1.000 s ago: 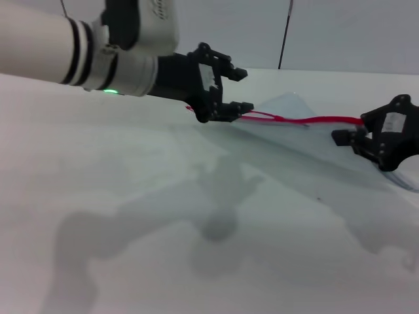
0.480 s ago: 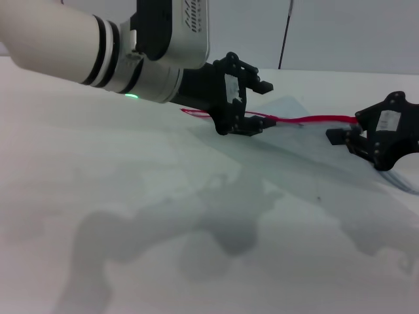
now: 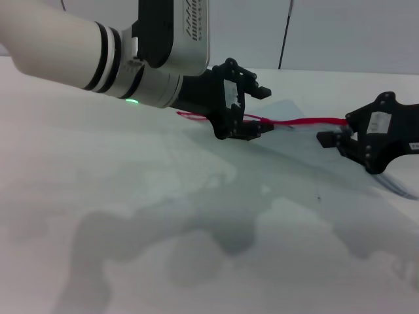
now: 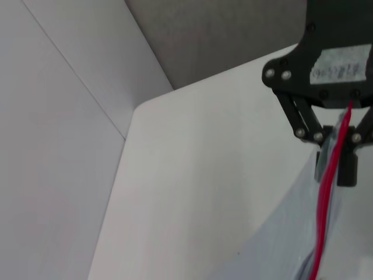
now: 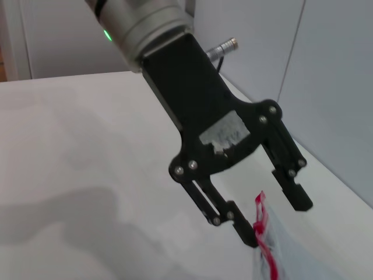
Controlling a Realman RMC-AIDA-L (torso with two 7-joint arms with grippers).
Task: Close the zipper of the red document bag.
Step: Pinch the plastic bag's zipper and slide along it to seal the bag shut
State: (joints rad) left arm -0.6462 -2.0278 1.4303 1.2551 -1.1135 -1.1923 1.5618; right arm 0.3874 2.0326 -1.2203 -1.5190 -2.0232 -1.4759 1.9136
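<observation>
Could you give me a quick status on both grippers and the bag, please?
Left gripper open, fingers astride the zipper. Right gripper at the far end of the red strip, shut on it. Red document bag partly lifted off the table. Nothing in the way.

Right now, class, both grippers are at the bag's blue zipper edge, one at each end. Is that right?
Not quite: the zipper is red, as the head view shows. The left gripper and right gripper are indeed at opposite ends of the bag.
</observation>
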